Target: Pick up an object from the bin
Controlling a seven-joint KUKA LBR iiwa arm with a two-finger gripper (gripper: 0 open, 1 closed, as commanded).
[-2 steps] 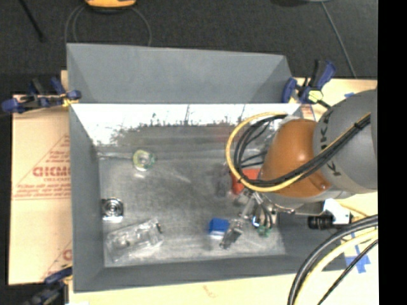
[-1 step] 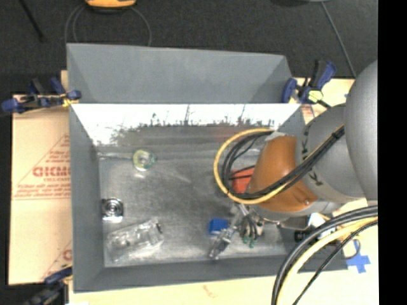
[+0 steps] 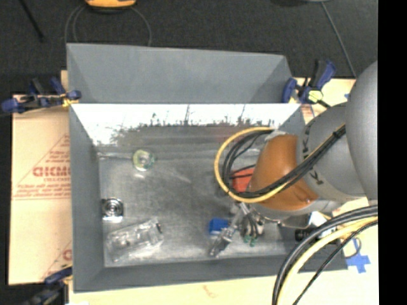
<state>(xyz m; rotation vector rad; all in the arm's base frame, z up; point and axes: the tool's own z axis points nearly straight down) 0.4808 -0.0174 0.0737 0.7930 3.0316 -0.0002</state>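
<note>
My gripper (image 3: pixel 240 229) is low over the bin floor near the front wall, right of centre, below the arm's orange cover. A small blue object (image 3: pixel 218 225) lies right against its left side, touching or nearly touching it; whether it is gripped is unclear. A red object (image 3: pixel 240 182) lies behind the gripper, partly hidden by the cover and cables.
Along the left side of the bin lie a crumpled clear plastic piece (image 3: pixel 135 237) at the front, a small round metal part (image 3: pixel 112 208) above it, and a pale greenish clear round cap (image 3: pixel 143 159) towards the back. The arm covers the bin's right part.
</note>
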